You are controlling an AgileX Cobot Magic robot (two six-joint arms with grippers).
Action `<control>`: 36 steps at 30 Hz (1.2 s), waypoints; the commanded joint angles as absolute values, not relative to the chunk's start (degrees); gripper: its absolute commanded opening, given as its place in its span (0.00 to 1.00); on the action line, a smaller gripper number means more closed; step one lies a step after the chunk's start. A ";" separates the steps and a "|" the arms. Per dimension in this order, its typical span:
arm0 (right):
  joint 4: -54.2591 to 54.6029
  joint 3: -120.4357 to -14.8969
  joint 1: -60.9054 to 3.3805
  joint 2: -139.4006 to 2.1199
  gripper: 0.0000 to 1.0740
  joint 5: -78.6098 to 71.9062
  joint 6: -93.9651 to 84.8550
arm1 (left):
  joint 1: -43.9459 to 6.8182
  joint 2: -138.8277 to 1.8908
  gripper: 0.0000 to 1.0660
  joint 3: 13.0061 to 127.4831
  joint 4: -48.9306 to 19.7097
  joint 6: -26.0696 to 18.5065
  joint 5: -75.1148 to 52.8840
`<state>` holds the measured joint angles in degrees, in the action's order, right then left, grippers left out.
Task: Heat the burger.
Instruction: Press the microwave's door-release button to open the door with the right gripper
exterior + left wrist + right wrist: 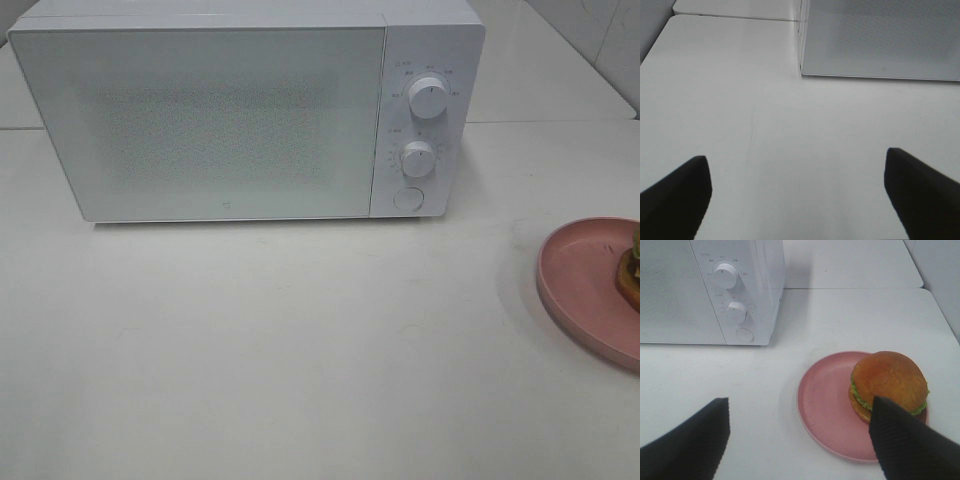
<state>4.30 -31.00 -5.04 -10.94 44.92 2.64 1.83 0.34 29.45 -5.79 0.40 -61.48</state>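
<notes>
Opening step: the microwave (220,120) is shut, the burger (888,385) waits on the pink plate (825,410) beside it, and left gripper (796,156) and right gripper (800,401) hang spread and empty, so that door must come open first.

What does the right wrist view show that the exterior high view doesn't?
Only the right wrist view shows the whole burger, bun over lettuce, and the open right gripper. Only the exterior high view shows the microwave's full closed door; there the burger is a sliver at the frame edge. Both show the pink plate, the microwave's two knobs and round button, and the white table.
</notes>
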 commanded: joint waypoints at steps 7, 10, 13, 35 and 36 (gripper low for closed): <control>4.01 -29.22 -4.70 -20.23 0.70 32.66 1.66 | 1.78 0.40 0.81 29.51 -6.25 0.40 -61.36; 4.01 -28.30 -4.70 -23.38 0.70 27.56 1.66 | 1.78 0.40 0.81 29.51 -6.25 0.40 -61.36; 4.01 -28.19 -4.70 -28.13 0.70 21.83 1.66 | 1.78 0.40 0.81 29.51 -6.25 0.40 -61.36; 4.01 -28.25 -4.70 -54.77 0.70 -4.70 2.35 | 1.78 0.40 0.81 29.51 -6.25 0.40 -61.36; 4.01 -28.25 -4.70 -57.12 0.70 -7.68 2.35 | 1.78 0.40 0.81 29.51 -6.25 0.40 -61.36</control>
<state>4.30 -28.48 -5.04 -55.86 -4.13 2.23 1.83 0.34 29.45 -5.84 0.40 -61.48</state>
